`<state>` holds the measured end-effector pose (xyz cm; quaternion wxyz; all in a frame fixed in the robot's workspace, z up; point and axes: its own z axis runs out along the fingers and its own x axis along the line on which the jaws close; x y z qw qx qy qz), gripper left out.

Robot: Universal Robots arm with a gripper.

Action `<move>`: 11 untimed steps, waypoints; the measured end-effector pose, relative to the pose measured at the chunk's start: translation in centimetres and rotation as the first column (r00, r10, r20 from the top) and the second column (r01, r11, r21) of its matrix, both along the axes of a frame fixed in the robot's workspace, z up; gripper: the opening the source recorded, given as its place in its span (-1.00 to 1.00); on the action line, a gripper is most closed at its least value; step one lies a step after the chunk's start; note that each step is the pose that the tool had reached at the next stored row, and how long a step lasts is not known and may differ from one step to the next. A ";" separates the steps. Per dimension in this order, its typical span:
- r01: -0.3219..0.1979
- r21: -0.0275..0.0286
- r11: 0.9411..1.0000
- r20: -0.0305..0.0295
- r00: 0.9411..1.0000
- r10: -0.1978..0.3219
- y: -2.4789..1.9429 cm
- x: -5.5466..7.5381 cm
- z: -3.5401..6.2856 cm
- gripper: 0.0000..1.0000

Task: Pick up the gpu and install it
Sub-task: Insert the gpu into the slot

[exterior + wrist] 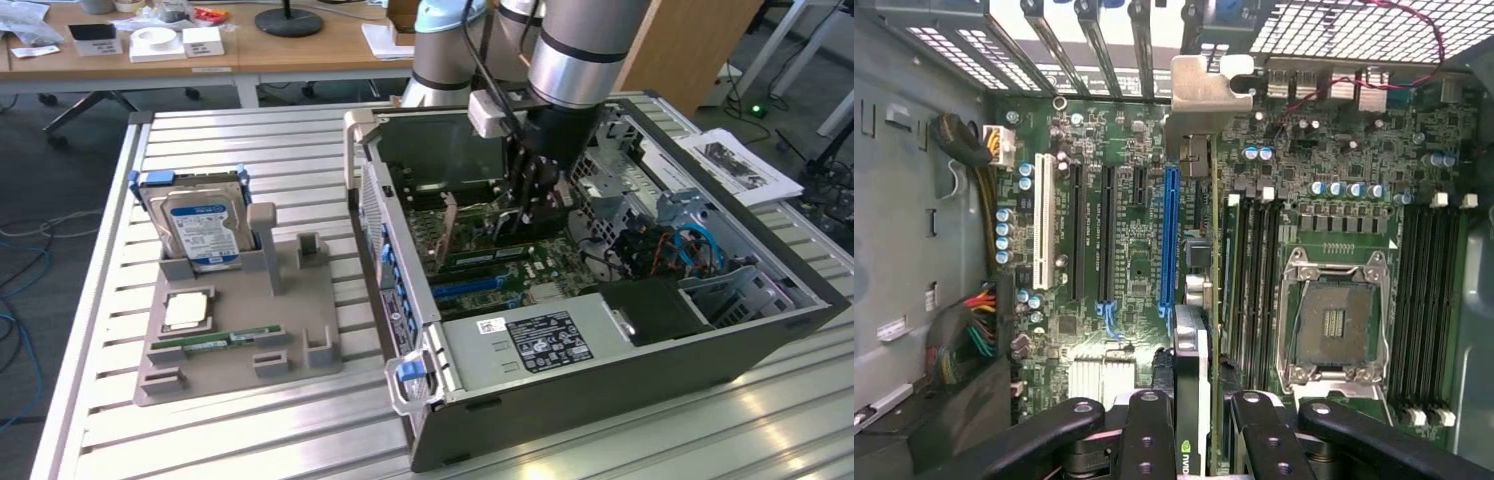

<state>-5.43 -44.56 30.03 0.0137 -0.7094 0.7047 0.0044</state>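
My gripper (1199, 440) is down inside the open computer case (747, 330), shut on the gpu (1194, 370). In the wrist view the card shows edge-on between the black fingers (1144, 430), with its silver bracket (1204, 85) at the slotted rear wall of the case. The card hangs over the green motherboard (1129, 250), just beside the long blue slot (1170, 240); whether it touches the board I cannot tell. In the exterior view the gripper (531, 205) reaches down from the silver arm, and the dark gpu (514, 228) is largely hidden under it.
A grey holder tray (314, 300) at the exterior view's left carries a hard drive (200, 225), a processor chip (187, 310) and a green memory stick (214, 340). Inside the case are a bare processor socket (1334, 325), cable bundles (964, 335) and the power supply (534, 345).
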 end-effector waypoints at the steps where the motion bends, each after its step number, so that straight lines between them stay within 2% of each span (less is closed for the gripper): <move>1: -0.001 0.000 1.000 0.001 1.000 0.001 0.00 0.0 -0.07 -0.47; 11: -0.004 0.000 1.000 0.001 1.000 0.004 0.00 -0.3 -0.59 -0.47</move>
